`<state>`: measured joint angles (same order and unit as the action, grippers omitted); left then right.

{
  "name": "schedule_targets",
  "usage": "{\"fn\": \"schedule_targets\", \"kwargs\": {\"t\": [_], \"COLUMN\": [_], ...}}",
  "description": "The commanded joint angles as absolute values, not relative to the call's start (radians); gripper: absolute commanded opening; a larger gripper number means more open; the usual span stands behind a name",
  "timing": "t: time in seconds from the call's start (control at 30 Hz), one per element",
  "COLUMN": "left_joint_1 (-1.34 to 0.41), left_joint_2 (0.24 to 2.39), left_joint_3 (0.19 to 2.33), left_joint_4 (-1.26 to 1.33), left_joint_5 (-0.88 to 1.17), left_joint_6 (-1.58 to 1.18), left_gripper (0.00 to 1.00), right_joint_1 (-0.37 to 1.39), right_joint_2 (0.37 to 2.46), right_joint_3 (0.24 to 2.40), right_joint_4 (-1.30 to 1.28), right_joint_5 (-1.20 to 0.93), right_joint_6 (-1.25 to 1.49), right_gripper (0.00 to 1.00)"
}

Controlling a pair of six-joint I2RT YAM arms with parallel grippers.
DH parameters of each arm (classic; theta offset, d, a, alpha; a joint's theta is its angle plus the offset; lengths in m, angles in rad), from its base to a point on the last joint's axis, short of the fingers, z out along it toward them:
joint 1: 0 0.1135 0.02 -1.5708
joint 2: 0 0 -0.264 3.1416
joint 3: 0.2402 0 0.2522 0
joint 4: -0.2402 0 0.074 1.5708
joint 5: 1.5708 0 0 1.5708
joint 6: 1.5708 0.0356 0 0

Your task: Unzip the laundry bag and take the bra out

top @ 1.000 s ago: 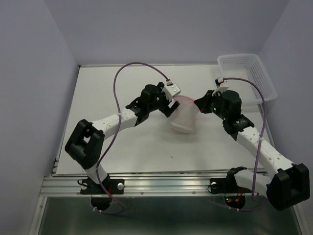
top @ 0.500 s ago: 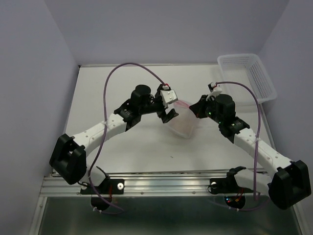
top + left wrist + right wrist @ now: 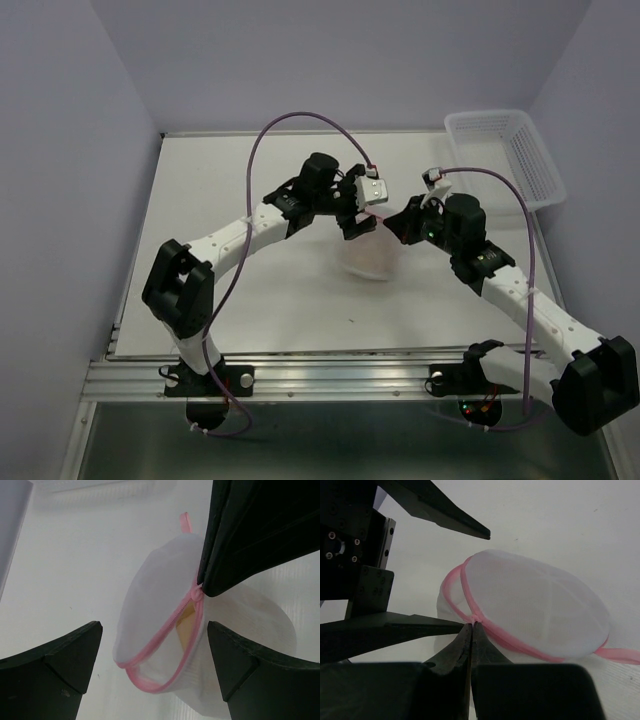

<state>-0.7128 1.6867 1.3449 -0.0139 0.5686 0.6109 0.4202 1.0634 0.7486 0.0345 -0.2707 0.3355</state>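
Right gripper (image 3: pixel 471 625) pinches flat black tips closed on the pink zipper (image 3: pixel 167 629) of the domed white-mesh laundry bag (image 3: pixel 535 605) hanging above the table (image 3: pixel 200 290); left gripper (image 3: pixel 152 630) gapes wide just beside it. Peach patch inside, perhaps the bra (image 3: pixel 184 625). Beyond, a lattice basket (image 3: pixel 530 160).

Overhead view: I saw even, diffuse light from above. Table (image 3: pixel 250 300) was bright white, walls (image 3: pixel 60 150) pale lilac, shadows on table soft and faint. Slight barrel bend showed at frame edges; detail was fair, without motion blur.

Left wrist view: I noted left fingers (image 3: pixel 55 665) near-black, underexposed, soft-edged. Table was almost blown out; laundry bag (image 3: pixel 155 610) was sharp, its mesh glowing translucent.

Right wrist view: I found right fingers (image 3: pixel 460 652) dark and blurred in foreground, laundry bag in focus, soft shadow beneath it.
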Motion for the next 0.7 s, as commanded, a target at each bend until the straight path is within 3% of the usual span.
{"fn": "schedule_targets", "kwargs": {"t": [0.0,0.03,0.1,0.13,0.2,0.43,0.67], "left_joint_1": [-0.724,-0.724,-0.724,-0.724,-0.724,-0.724,-0.721], "left_joint_2": [1.713,1.718,1.729,1.732,1.735,1.681,1.643], "left_joint_3": [1.42,1.425,1.434,1.44,1.451,1.404,1.356], "left_joint_4": [-0.089,-0.092,-0.11,-0.121,-0.144,-0.15,-0.12], "left_joint_5": [0.626,0.633,0.658,0.669,0.69,0.719,0.673], "left_joint_6": [0.675,0.678,0.695,0.704,0.712,0.749,0.715], "left_gripper": [0.98,0.98,0.78,0.41,0.01,0.0,0.0], "right_joint_1": [0.43,0.43,0.43,0.43,0.43,0.42,0.364], "right_joint_2": [1.049,1.049,1.055,1.063,1.072,1.131,1.118], "right_joint_3": [0.764,0.765,0.77,0.773,0.785,0.816,0.793], "right_joint_4": [0.08,0.077,0.068,0.061,0.043,-0.078,-0.132], "right_joint_5": [-0.325,-0.322,-0.283,-0.263,-0.22,0.082,0.115], "right_joint_6": [0.31,0.31,0.313,0.322,0.328,0.35,0.367], "right_gripper": [0.01,0.01,0.01,0.01,0.01,0.01,0.01]}}
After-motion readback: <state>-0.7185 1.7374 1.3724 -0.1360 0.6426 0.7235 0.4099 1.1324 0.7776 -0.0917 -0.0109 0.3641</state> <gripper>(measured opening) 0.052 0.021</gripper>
